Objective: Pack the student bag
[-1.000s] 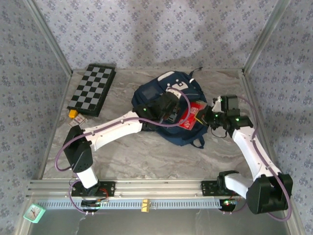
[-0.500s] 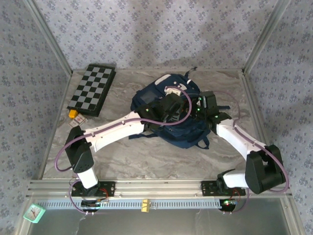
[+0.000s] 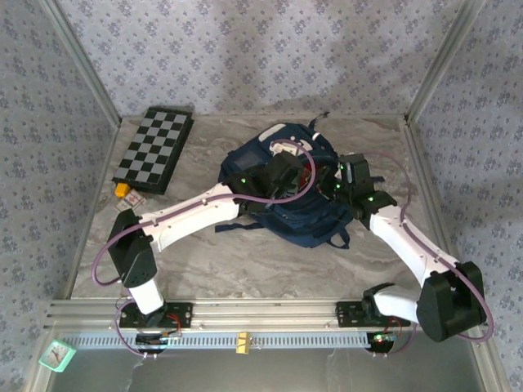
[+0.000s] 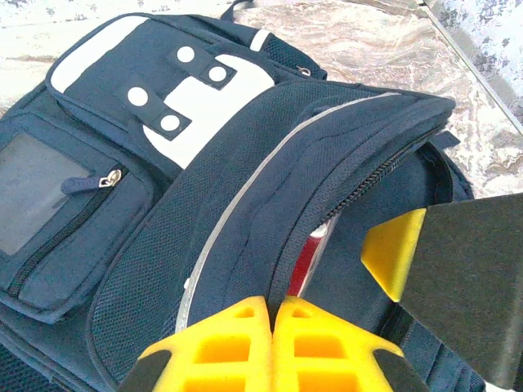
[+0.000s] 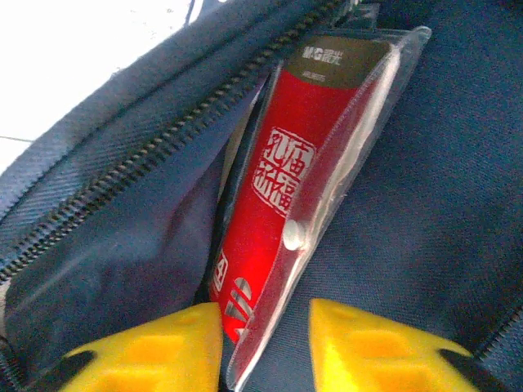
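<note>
Well out to the left of the left jaws, the chessboard [image 3: 155, 149] lies flat on the table [image 3: 245, 261], with a small yellow item [image 3: 122, 189] just at its near corner. On to the left jaws: yellow fingertips [image 4: 221, 347] pressed together, right at the zipper edge of a raised flap on the student bag [image 3: 310, 219]. Whether fabric is caught between them, I can't tell. The navy bag lies directly beneath both sets of jaws, its white pocket patch [image 4: 204, 106] just beyond the left pair. Across to the right jaws, in at the bag's open mouth: fingertips [image 5: 359, 343] spread apart. Between them sits the near end of a red packet [image 5: 278, 180] in a clear sleeve, tucked inside the opening beside the zipper [image 5: 131, 163].
</note>
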Robot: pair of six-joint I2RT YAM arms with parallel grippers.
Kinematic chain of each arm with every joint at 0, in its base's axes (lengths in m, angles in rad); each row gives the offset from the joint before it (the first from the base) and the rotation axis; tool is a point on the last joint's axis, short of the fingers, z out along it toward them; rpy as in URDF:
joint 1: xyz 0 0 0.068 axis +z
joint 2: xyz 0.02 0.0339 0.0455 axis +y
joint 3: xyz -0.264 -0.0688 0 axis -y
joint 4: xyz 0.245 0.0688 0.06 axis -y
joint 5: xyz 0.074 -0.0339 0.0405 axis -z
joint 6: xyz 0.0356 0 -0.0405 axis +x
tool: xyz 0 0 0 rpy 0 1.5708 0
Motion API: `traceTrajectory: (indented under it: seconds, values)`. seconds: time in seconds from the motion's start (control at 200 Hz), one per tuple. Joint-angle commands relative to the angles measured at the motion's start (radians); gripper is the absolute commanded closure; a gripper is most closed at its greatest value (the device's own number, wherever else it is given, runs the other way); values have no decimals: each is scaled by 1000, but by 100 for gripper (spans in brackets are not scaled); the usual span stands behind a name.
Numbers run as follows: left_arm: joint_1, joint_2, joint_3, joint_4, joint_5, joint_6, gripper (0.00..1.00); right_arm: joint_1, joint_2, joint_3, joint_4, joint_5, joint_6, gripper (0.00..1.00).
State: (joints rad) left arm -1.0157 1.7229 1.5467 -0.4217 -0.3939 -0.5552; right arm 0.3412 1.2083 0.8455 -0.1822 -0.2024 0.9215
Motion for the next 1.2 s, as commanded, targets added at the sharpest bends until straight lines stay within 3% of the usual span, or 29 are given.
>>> traceTrajectory:
  seconds: [0.0, 0.135, 0.235, 0.375, 0.495, 0.565, 0.69, 0.795, 0.9, 1.044, 1.194]
  values:
    - [14, -42, -8, 71, 5, -28, 100, -12, 46, -1, -49, -4, -18, 77]
    - [20, -42, -13, 65, 15, -30, 100, -11, 146, 34, 100, -100, -16, 95]
    - [26, -39, -19, 68, 26, -44, 100, -1, 186, 59, 152, -90, -1, 96]
    - [32, -33, -20, 74, 47, -59, 100, -9, 184, 85, 86, -90, -41, 98]
    - [45, -41, -30, 89, 146, -61, 100, -32, 95, 52, -3, -94, -104, 88]
    - [48, -55, -50, 96, 169, -61, 99, -66, 33, 41, -94, -102, -144, 87]
    - [64, -93, -70, 59, 223, -100, 88, -145, -118, 12, -297, -64, -190, 85]
    - [71, -197, -190, 148, 279, -168, 76, -265, -231, -46, -352, -173, -169, 81]
    - [107, -275, -327, 216, 301, -255, 67, -315, -273, -83, -330, -254, -157, 72]
    - [208, -342, -498, 316, 347, -347, 63, -284, -242, -47, -365, -310, -186, 65]
    - [309, -315, -607, 457, 438, -446, 59, -148, -172, -25, -320, -314, -163, 57]
